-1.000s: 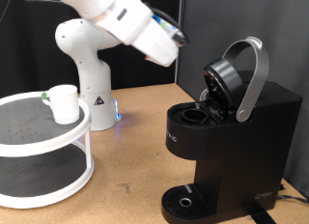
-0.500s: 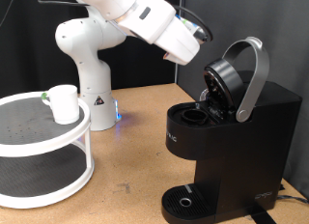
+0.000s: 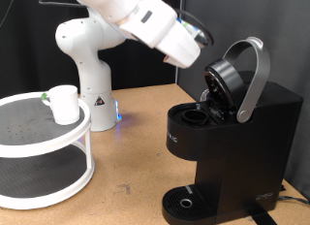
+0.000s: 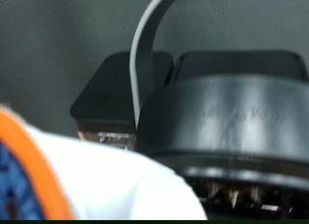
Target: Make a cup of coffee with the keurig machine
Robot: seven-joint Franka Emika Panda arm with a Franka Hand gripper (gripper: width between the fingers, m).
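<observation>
The black keurig machine [image 3: 237, 128] stands at the exterior view's right with its lid [image 3: 225, 84] raised, silver handle [image 3: 254, 75] up and pod chamber [image 3: 194, 116] open. My gripper [image 3: 201, 35] hangs in the air just above and to the left of the open lid. In the wrist view a coffee pod [image 4: 58, 185] with a white body and blue-orange lid fills the near corner, held at the hand, with the machine's lid [image 4: 241, 118] and handle [image 4: 145, 50] straight ahead. The small white cup [image 3: 64, 103] sits on the round stand at the exterior view's left.
A white two-tier round stand [image 3: 48, 138] takes up the exterior view's left. The arm's white base [image 3: 85, 70] stands behind it on the wooden table. The machine's round drip tray [image 3: 184, 201] is at the bottom, with nothing on it.
My arm has swung to the exterior view's right, bringing the gripper from mid-table to just beside the keurig's raised lid. The cup and machine have not moved.
</observation>
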